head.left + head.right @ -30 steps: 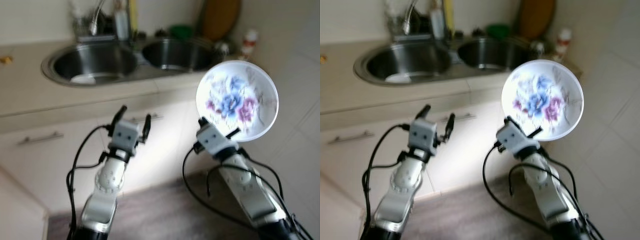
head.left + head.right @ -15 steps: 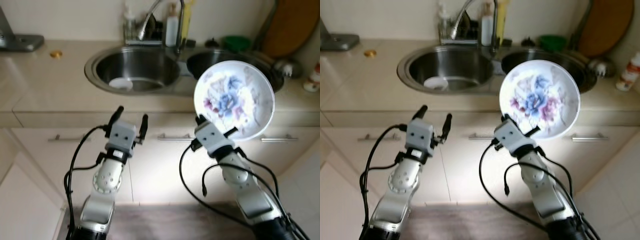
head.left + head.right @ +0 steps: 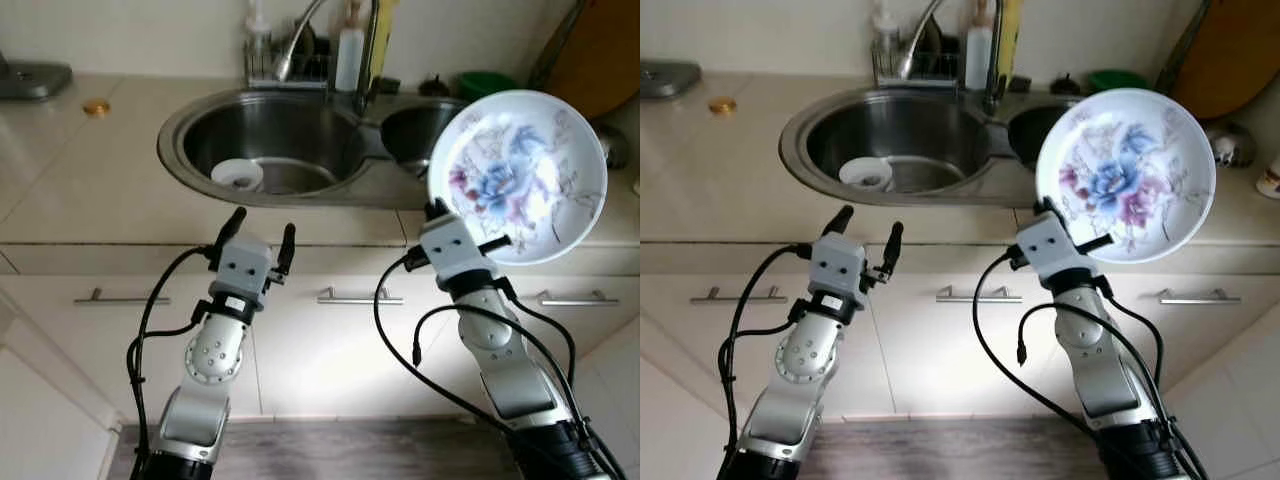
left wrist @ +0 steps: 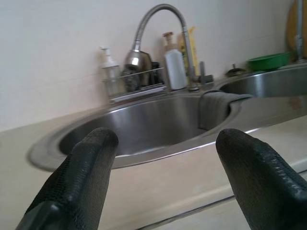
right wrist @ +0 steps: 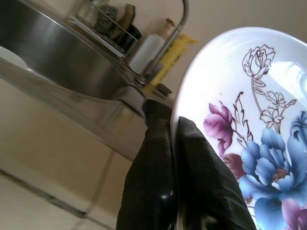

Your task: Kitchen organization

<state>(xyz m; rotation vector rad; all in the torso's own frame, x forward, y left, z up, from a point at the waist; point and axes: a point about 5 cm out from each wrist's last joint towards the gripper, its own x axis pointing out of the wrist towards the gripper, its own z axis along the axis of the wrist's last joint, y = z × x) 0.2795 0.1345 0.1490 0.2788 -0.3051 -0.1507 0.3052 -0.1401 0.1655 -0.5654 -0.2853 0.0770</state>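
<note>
Between the right gripper's (image 5: 175, 158) jaws, pinched at its rim, a floral plate (image 3: 518, 176) stands upright above the worktop (image 3: 90, 190) beside the sink (image 3: 270, 150). Left gripper (image 3: 258, 237) spread, empty. Carrying step; setting down likely follows.

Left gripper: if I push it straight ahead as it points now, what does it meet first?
Probably the tap or the wall behind the left sink basin. The left gripper is open and points slightly upward over the basin toward that wall; depth is hard to judge.
</note>
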